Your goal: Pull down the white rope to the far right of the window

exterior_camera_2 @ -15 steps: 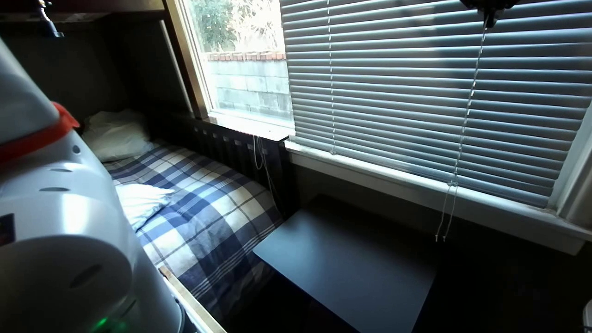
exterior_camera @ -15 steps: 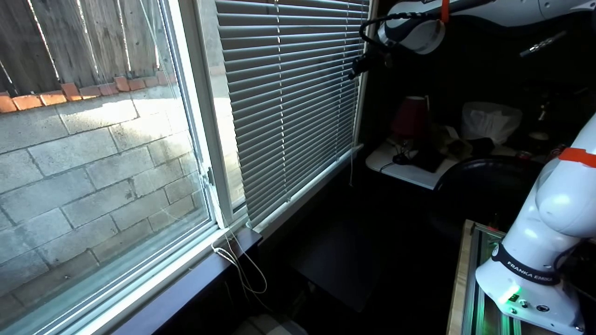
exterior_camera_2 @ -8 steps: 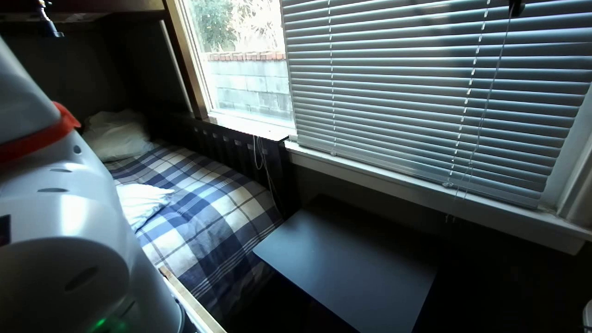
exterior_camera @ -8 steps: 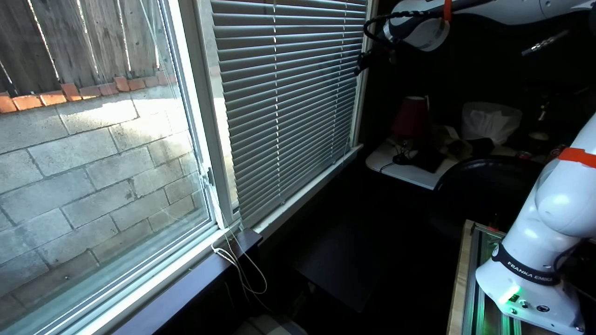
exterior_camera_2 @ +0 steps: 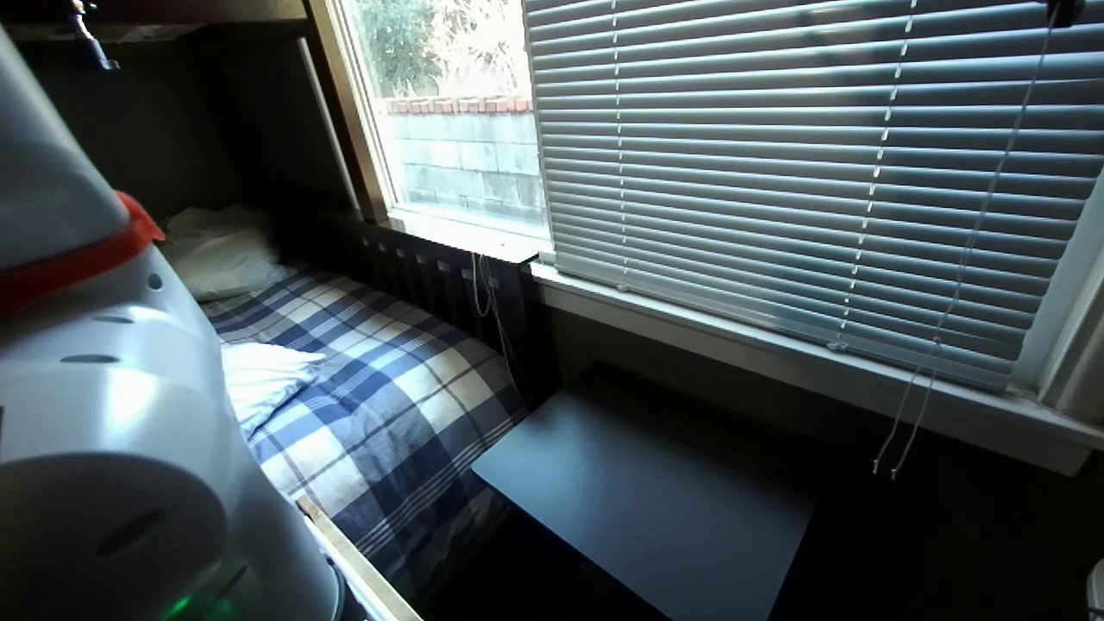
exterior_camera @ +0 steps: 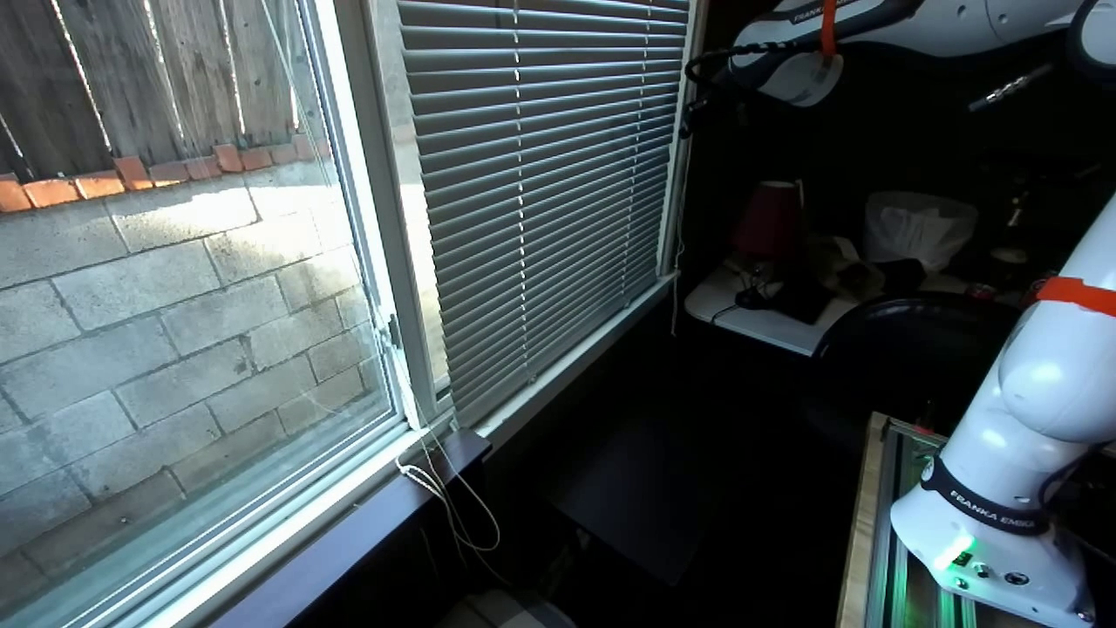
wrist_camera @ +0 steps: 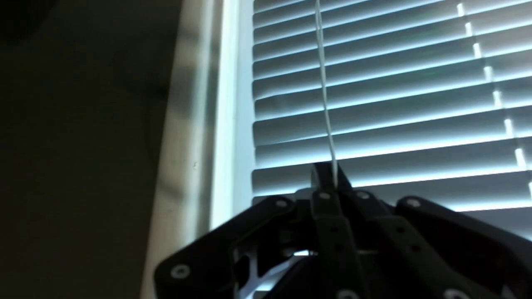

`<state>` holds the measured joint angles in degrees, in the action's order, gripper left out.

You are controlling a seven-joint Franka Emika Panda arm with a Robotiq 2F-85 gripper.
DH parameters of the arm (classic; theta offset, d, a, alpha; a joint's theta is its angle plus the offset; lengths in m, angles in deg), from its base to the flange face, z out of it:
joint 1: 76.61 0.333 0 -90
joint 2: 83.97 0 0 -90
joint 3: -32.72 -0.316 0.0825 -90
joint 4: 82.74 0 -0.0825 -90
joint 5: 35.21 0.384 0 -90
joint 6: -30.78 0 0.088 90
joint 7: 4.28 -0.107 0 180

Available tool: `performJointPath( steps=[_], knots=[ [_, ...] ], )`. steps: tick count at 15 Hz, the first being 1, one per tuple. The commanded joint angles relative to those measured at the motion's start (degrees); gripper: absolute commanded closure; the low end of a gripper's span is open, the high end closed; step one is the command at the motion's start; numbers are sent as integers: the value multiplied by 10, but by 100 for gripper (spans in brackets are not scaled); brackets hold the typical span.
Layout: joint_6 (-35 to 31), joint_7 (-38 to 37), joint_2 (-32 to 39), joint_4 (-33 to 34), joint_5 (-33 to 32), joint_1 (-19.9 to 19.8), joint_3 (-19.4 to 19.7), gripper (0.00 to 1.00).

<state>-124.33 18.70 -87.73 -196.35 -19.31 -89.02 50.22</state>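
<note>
The white rope is a thin cord hanging in front of the right part of the blind point(exterior_camera_2: 759, 185). It shows in both exterior views point(exterior_camera_2: 983, 207) point(exterior_camera: 681, 227) and in the wrist view point(wrist_camera: 323, 70), where it runs up from my fingertips. My gripper point(wrist_camera: 334, 176) is shut on the rope near the blind's right edge. In an exterior view the gripper point(exterior_camera_2: 1063, 10) is only a dark tip at the top edge. In an exterior view it is a dark shape point(exterior_camera: 686, 126) beside the window frame. Below it the rope slants down to two loose ends under the sill. The window point(exterior_camera: 218, 270) has bare glass at left.
A white sill point(exterior_camera_2: 690, 319) runs under the blind. A dark table point(exterior_camera_2: 647, 492) stands below it. A bed point(exterior_camera_2: 371, 362) is at the left in that view. A red lamp point(exterior_camera: 769, 218) stands on a white table beyond the window. More cords point(exterior_camera: 453, 501) hang by the middle sill.
My gripper has moved along the blind toward its right edge, taking the rope with it. The rope's loose ends have swung right. The blind has shifted slightly.
</note>
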Motion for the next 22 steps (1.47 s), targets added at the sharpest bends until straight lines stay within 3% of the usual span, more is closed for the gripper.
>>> performJointPath(
  steps=[1, 9, 20, 21, 22],
  knots=[
    [-19, -14, 39, 16, -7, -18, 17, 100],
    [-21, -31, 86, 20, -24, -36, 39, 100],
    [5, -9, 34, 54, 73, 0, -21, 100],
    [8, -11, 32, 54, 76, 1, -23, 80],
    [21, -11, 29, 52, 77, 1, -24, 73]
  ],
)
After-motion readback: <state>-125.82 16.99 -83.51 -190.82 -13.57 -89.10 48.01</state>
